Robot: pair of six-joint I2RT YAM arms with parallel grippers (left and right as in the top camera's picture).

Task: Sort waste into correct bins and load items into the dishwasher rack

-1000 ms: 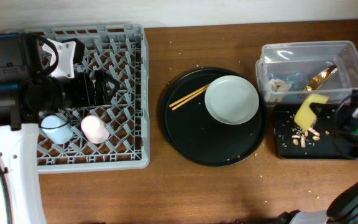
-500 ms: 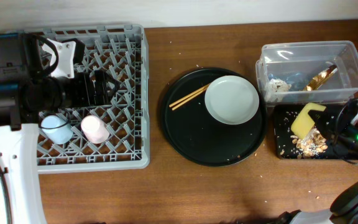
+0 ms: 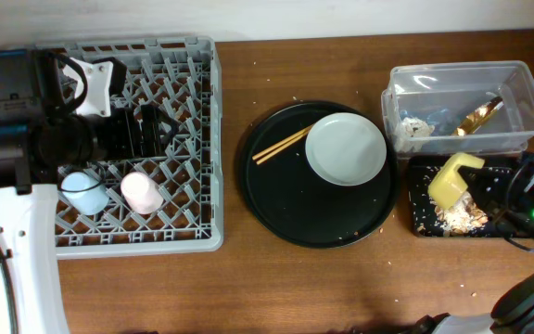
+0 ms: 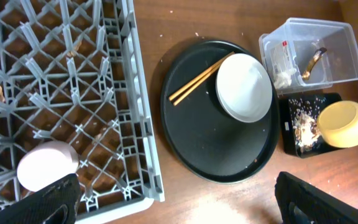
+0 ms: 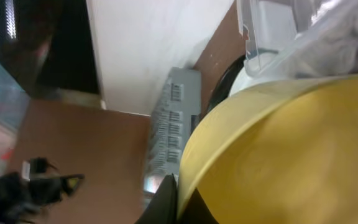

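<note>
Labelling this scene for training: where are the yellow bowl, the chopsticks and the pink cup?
yellow bowl (image 3: 450,183): overhead view, outer wall.
chopsticks (image 3: 281,146): overhead view, middle of the pair.
pink cup (image 3: 141,192): overhead view, centre of cup.

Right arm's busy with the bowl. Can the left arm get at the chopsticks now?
Probably yes: the chopsticks lie uncovered on the round tray, beside the plate, and the left gripper is open and empty over the rack.

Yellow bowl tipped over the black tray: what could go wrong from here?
The yellow bowl hangs tilted, held at its rim by the fingers of the right gripper; it could slip onto the scraps and scatter them off the shallow black tray. The clear tub is close; lifting might knock it.
</note>
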